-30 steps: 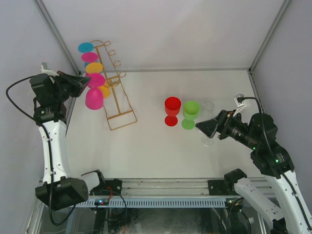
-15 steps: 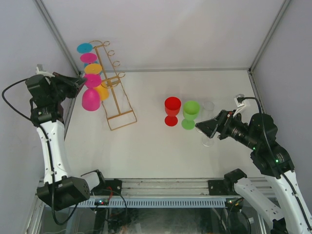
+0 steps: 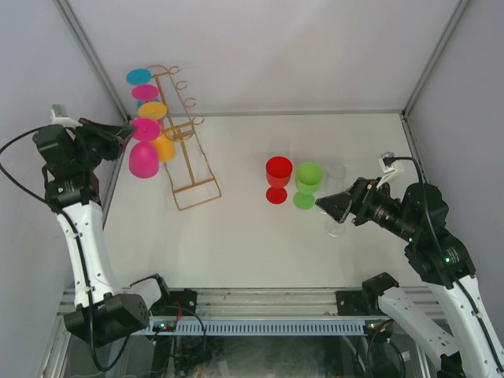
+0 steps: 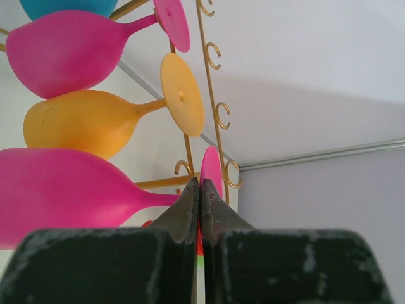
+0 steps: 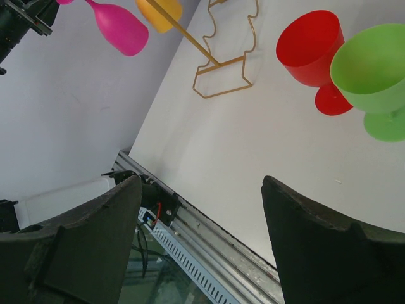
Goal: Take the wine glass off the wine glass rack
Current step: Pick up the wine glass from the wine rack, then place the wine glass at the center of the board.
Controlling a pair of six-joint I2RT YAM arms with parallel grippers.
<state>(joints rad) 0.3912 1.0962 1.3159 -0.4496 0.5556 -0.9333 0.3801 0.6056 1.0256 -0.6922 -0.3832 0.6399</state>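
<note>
Mid-right of the overhead view: your right gripper (image 3: pixel 324 205) hangs high over the white table (image 3: pixel 236 236), its 2 fingers spread wide with nothing between them. A clear wine glass (image 3: pixel 337 172) stands by it, partly behind the gripper from this angle. To the left, at mid-frame, a lime-green plastic wine glass (image 3: pixel 309 177) and a red plastic wine glass (image 3: pixel 278 171) stand upright, side by side.

Farther back, at upper left, the tall gold wire wine glass rack (image 3: pixel 187 127) stands on its rectangular base frame near the left wall. Your left gripper (image 4: pixel 200 193) is pinched tight on the thin stem of a magenta plastic wine glass (image 3: pixel 144 160), right at its round foot, with the glass upside down. That foot sits just beside the rack's curled hooks; you cannot tell whether it is clear of them. Above it in the wrist view, 3 more glasses hang upside down on the rack: an orange plastic glass (image 4: pixel 82 123), a second pink glass (image 4: pixel 63 54) and a blue glass (image 4: pixel 66 6).
</note>
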